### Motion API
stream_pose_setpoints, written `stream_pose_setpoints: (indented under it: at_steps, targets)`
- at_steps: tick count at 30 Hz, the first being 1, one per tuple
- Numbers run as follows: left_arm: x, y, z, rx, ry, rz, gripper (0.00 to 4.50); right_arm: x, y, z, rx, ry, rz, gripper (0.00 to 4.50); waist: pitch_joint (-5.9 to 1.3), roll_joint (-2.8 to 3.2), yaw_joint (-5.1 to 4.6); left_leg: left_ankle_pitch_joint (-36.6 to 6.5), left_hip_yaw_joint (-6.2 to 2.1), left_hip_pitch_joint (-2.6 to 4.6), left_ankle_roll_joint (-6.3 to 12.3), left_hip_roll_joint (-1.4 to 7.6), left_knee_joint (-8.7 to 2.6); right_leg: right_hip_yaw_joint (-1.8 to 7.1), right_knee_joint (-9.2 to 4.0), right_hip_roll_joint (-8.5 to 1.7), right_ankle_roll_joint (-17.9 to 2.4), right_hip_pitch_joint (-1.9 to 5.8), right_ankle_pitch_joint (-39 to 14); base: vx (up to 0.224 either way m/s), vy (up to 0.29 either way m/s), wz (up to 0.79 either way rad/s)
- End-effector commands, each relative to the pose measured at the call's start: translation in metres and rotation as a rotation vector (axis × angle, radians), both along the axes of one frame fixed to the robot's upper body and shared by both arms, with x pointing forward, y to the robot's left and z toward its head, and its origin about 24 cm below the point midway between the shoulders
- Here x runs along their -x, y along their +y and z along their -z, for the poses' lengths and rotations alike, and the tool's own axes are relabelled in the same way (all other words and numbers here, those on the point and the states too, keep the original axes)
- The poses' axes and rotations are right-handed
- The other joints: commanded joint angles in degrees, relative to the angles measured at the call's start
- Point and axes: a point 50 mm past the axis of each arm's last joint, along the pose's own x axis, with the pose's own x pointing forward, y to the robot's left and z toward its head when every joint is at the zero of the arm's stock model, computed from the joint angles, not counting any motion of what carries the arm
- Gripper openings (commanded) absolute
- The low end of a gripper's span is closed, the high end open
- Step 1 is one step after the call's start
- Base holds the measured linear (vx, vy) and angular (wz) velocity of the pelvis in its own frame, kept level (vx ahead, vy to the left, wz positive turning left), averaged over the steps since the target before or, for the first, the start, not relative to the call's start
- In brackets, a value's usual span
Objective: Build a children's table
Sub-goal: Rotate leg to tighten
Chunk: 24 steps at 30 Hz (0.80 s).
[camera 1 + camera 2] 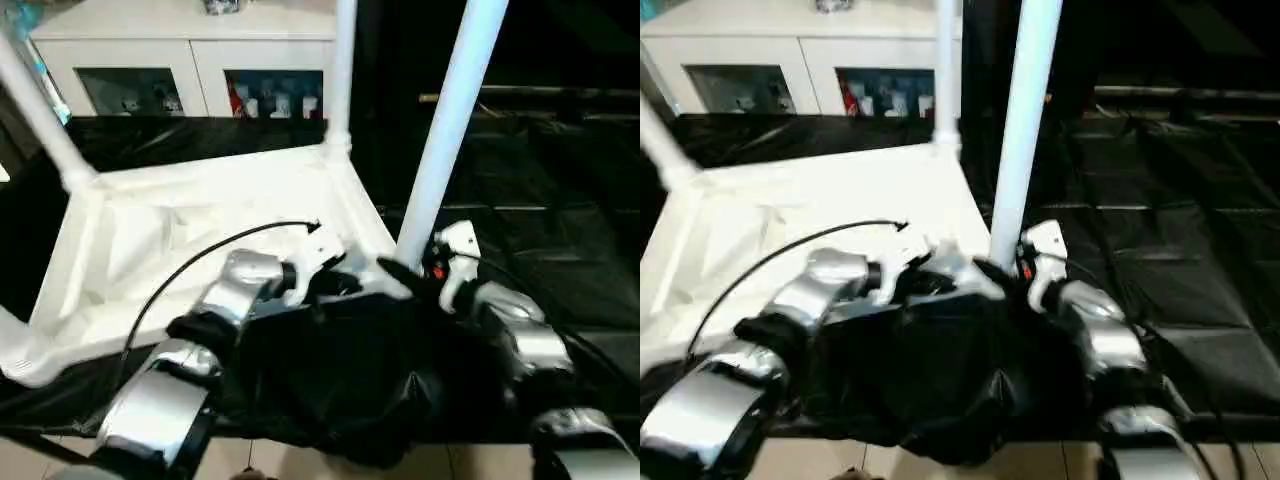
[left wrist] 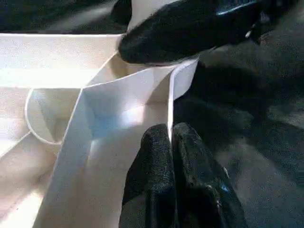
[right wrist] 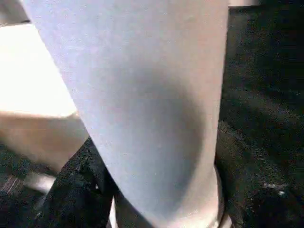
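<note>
The white tabletop (image 1: 200, 200) lies upside down, ribbed underside up, on a black-covered surface. Two white legs stand in its far corners, one on the left (image 1: 35, 115) and one on the right (image 1: 342, 70). A third leg (image 1: 452, 120) stands nearly upright at the near right corner, and my right gripper (image 1: 402, 272) is shut on its lower end. The right wrist view shows this leg (image 3: 147, 104) close up, with a black finger (image 3: 76, 190) on each side of it. My left gripper (image 2: 170, 142) is shut on the thin rim wall (image 2: 183, 80) beside that corner.
A white cabinet (image 1: 190, 60) with glass doors stands behind the tabletop. Black sheeting (image 1: 560, 220) covers the surface to the right. Crumpled black sheeting (image 1: 340, 380) lies between my forearms at the near edge. A black cable (image 1: 200, 255) arcs over the tabletop.
</note>
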Motion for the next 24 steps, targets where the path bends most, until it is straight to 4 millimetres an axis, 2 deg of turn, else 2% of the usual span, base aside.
stream_pose_setpoints:
  at_steps: [1,3,6,8,9,11,13,15,19,21,22,24]
  targets:
    - [-0.007,-0.018,-0.013,0.041,-0.055,-0.072,0.0,0.013,0.022,0.034,0.043,0.167,0.032,2.55,-3.33,-0.62,-0.39,-11.41,-1.95,0.9,2.04,3.03,-4.07,3.6,-5.65,-5.89,-10.22,1.97,-16.57,0.0,0.0,0.0]
    - [-0.007,-0.024,-0.014,0.048,-0.06,-0.07,0.0,0.011,0.037,0.031,0.043,0.146,-0.004,2.55,-3.46,-0.79,-0.67,-10.1,-1.77,0.6,3.17,2.73,-3.8,3.65,-5.54,-5.88,-10.75,2.22,-13.93,0.0,0.0,0.0]
    - [-0.006,-0.025,-0.014,0.055,-0.056,-0.046,0.0,0.012,0.046,0.025,0.056,0.089,-0.103,2.55,-3.44,-0.9,-0.51,-9.41,-1.7,0.42,4.57,2.76,-3.7,3.64,-5.44,-5.99,-10.78,2.38,-13.16,0.0,0.0,0.0]
    - [-0.006,-0.023,-0.014,0.056,-0.056,-0.042,0.0,0.012,0.046,0.024,0.055,0.074,-0.119,3.1,-3.37,-0.87,-0.51,-9.68,-1.69,0.46,4.84,2.8,-3.73,3.59,-5.59,-6.0,-10.63,2.34,-14.05,0.0,0.0,0.0]
    - [-0.005,-0.021,-0.013,0.053,-0.053,-0.032,0.0,0.011,0.044,0.021,0.032,0.06,-0.142,3.24,-3.37,-1.02,-0.51,-9.74,-1.72,0.46,4.87,2.82,-3.77,3.58,-5.57,-5.93,-10.55,2.38,-14.5,0.0,0.0,0.0]
    - [-0.005,-0.02,-0.013,0.051,-0.052,-0.027,0.0,0.011,0.042,0.019,0.02,0.055,-0.154,3.27,-3.41,-0.93,-0.52,-9.71,-1.72,0.4,5.04,2.85,-3.76,3.55,-5.47,-5.89,-10.56,2.42,-14.2,0.0,0.0,0.0]
    - [-0.004,-0.014,-0.012,0.049,-0.05,0.019,0.0,0.01,0.031,0.013,0.042,0.014,-0.216,3.46,-3.39,-1.26,-0.45,-9.35,-1.66,0.33,5.65,2.83,-3.67,3.55,-5.41,-5.88,-10.68,2.51,-13.67,0.0,0.0,0.0]
    - [-0.002,-0.011,-0.012,0.053,-0.044,0.054,0.0,0.012,0.025,0.01,0.05,0.004,-0.274,3.66,-3.39,-1.17,-0.26,-9.01,-1.6,0.22,6.16,2.78,-3.54,3.48,-5.43,-5.86,-10.59,2.63,-13.7,0.0,0.0,0.0]
    - [0.005,-0.001,-0.011,0.069,-0.013,0.173,0.0,0.023,0.009,0.007,0.082,-0.002,-0.477,3.66,-3.44,-0.81,-0.15,-8.89,-1.57,0.15,6.79,3.01,-3.49,3.4,-5.21,-5.72,-11.15,2.54,-12.21,0.0,0.0,0.0]
    - [0.008,0.003,-0.01,0.069,0.0,0.221,0.0,0.027,0.003,0.005,0.082,0.006,-0.534,3.66,-3.45,-1.04,0.01,-8.75,-1.58,0.0,7.37,3.06,-3.42,3.4,-5.05,-5.72,-11.46,2.75,-11.31,0.0,0.0,0.0]
    - [0.01,0.006,-0.009,0.067,0.013,0.247,0.0,0.03,-0.001,0.004,0.077,0.014,-0.569,3.66,-3.44,-0.82,0.03,-8.81,-1.59,0.02,7.51,3.11,-3.45,3.41,-5.08,-5.77,-11.61,2.66,-11.28,0.0,0.0,0.0]
    - [0.014,0.01,-0.008,0.064,0.029,0.286,0.0,0.033,-0.006,0.002,0.076,0.023,-0.616,3.66,-3.45,-0.91,0.14,-9.14,-1.6,0.16,7.52,3.19,-3.49,3.34,-5.07,-5.71,-11.98,2.59,-11.49,0.0,0.0,0.0]
